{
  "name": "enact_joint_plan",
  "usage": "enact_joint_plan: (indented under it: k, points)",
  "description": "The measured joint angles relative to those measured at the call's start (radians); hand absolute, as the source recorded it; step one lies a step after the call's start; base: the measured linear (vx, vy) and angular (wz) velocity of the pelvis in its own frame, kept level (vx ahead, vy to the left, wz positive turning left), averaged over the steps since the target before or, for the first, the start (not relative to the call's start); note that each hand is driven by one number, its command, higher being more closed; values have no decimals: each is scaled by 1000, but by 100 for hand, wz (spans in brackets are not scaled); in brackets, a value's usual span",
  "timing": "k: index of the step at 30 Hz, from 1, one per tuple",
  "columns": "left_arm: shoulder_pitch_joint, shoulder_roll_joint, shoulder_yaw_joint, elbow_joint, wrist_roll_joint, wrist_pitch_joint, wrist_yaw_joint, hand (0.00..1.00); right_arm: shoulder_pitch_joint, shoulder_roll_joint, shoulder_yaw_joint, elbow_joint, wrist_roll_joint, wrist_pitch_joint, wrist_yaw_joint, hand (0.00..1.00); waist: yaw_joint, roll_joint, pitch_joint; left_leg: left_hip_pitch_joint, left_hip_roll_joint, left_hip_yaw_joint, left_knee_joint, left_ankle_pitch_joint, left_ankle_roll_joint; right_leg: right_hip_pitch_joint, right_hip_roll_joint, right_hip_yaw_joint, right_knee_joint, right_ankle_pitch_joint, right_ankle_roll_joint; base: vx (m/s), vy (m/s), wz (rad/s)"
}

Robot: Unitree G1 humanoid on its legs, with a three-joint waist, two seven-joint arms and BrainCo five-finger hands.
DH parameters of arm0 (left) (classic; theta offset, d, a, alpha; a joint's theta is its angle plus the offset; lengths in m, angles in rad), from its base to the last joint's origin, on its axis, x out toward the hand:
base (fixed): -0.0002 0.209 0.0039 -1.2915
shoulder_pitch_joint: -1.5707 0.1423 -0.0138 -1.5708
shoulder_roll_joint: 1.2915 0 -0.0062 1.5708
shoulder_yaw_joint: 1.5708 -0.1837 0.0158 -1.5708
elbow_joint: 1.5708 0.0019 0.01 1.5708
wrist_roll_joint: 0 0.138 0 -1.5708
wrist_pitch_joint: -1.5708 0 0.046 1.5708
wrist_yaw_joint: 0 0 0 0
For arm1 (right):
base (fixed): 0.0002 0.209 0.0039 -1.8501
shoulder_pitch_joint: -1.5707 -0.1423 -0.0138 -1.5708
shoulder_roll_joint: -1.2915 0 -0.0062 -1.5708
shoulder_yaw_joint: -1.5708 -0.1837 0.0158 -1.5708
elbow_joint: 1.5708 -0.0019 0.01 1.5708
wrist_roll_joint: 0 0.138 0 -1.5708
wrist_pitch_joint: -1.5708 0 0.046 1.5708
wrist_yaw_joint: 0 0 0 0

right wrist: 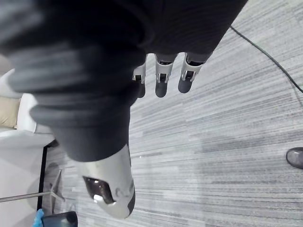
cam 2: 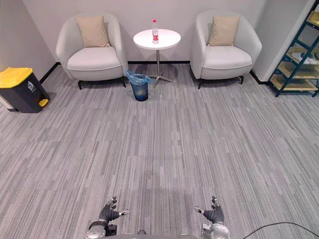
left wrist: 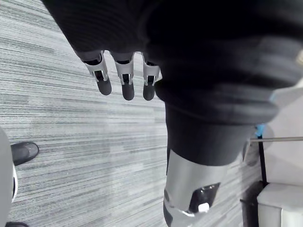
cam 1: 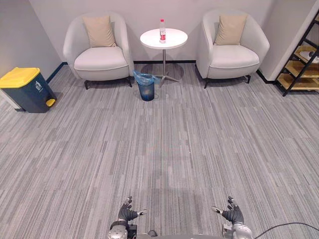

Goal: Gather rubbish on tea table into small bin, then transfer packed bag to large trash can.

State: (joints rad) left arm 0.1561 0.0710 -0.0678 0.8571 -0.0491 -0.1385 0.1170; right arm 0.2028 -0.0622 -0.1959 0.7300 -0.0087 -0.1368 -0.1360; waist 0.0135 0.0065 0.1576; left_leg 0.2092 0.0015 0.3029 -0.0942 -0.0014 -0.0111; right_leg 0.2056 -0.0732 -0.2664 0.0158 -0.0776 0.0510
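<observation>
Entry, left eye view: plastic bottle (cam 1: 162, 31), red label, the one piece of rubbish we can make out. It stands on the round white tea table (cam 1: 175, 41) at the far wall, between two pale armchairs. Its posture is upright, with the long axis vertical and the cap pointing up. The small bin (cam 1: 146, 88), lined with a blue bag, is on the floor just left of the table's foot and a little nearer. The large trash can (cam 1: 26, 89), dark with a yellow lid, is against the left wall, well apart from the table. The left hand (cam 1: 127, 214) and right hand (cam 1: 233, 215) are at the near edge, low, far from everything listed.

Entry, right eye view: same layout. A shelf unit (cam 2: 299, 55) stands at far right.

Entry, left wrist view: the left hand's fingers (left wrist: 128, 87) hang straight and relaxed over carpet, holding nothing.

Entry, right wrist view: the right hand's fingers (right wrist: 161, 84) are likewise loose and extended, with nothing in them.

Step in hand, as we judge it: the approach. We would walk straight across and stop squarely at the table's near side, with the bin within reach on the left. We would then take the bottle from the side around its body, below the cap, keeping it vertical until it is over the bin's mouth.
</observation>
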Motion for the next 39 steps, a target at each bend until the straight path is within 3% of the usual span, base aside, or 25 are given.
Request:
enact_joint_plan:
  k: [17, 39]
  points:
    - [16, -8, 78, 17, -51, -1, -1, 0, -8, -7, -35, 43, 28, 7, 4, 0, 1, 8, 2, 1, 0, 3, -3, -1, 0, 0, 0, 2, -1, 0, 0, 0, 0, 0]
    - [40, -8, 30, -45, -56, 0, -2, 0, 2, -1, -43, -11, 47, 8, -1, 0, 2, 17, 0, -29, 1, 14, -1, -3, 2, -30, 1, 14, -3, 0, 0, 1, 1, -1]
